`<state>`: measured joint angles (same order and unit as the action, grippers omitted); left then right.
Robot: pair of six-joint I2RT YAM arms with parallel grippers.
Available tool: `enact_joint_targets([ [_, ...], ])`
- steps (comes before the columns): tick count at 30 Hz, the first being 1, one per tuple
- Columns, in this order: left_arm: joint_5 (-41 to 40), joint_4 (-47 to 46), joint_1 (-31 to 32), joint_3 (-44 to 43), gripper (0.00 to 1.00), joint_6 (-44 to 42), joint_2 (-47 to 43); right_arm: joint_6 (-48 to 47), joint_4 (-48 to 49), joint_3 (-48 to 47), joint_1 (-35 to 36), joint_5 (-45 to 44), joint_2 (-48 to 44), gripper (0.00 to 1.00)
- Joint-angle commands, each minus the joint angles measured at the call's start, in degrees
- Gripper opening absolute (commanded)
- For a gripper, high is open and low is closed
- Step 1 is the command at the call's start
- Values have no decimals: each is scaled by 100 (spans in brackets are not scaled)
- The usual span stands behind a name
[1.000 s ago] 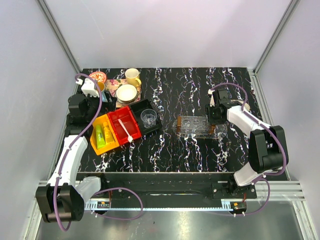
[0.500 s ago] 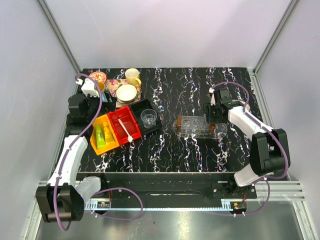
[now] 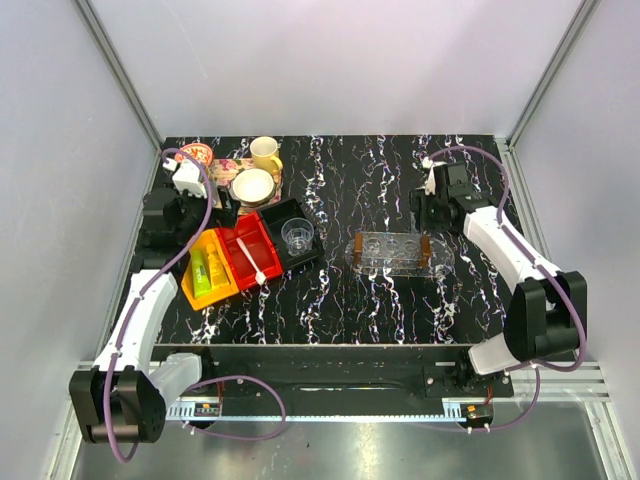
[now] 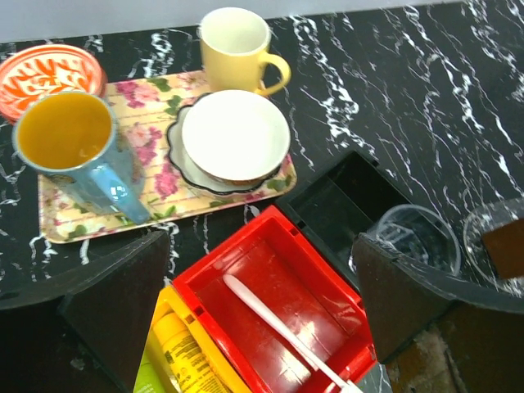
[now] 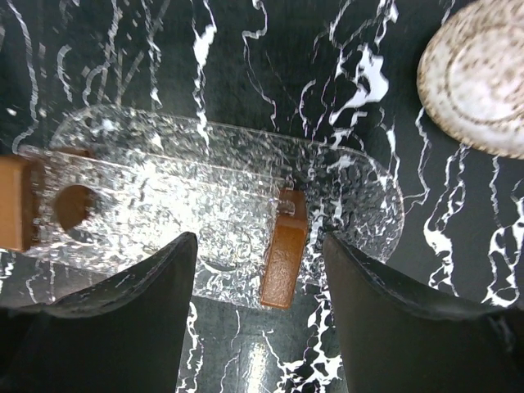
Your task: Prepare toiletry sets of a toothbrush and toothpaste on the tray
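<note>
Two pairs of fingers spread wide, both empty.

Overhead, the left fingers hang above the bins on the table, and the right fingers above the clear rack. From the left wrist, the toothbrush lies diagonally in the red bin between the fingers, with the toothpaste in the yellow bin toward the left one. From the right wrist, the tray lies below the parted fingers. The rack stands on it, its brown end between them.
</note>
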<state>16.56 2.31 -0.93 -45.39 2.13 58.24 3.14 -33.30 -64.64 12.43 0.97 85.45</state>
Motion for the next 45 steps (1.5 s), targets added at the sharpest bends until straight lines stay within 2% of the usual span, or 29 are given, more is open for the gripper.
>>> enact_joint_targets([
  [1,137,121,373,-357,99,-406,38,-155,-247,-610,50,-10,-318,68],
  [7,137,954,971,-1005,99,-968,477,-287,-510,-997,58,192,-362,66],
  [12,-214,1544,1410,-1718,99,-1144,1319,-533,-528,-1024,58,70,-511,64],
  [19,-337,2660,1815,-2975,89,-1206,2480,-595,-502,-1024,58,-9,-801,60],
  [32,-1189,3390,2308,-3626,67,-1101,3623,-507,-511,-1033,58,78,-986,58],
  [45,-1085,3628,2378,-3872,54,-1083,4336,-454,-423,-892,58,158,-960,56],
])
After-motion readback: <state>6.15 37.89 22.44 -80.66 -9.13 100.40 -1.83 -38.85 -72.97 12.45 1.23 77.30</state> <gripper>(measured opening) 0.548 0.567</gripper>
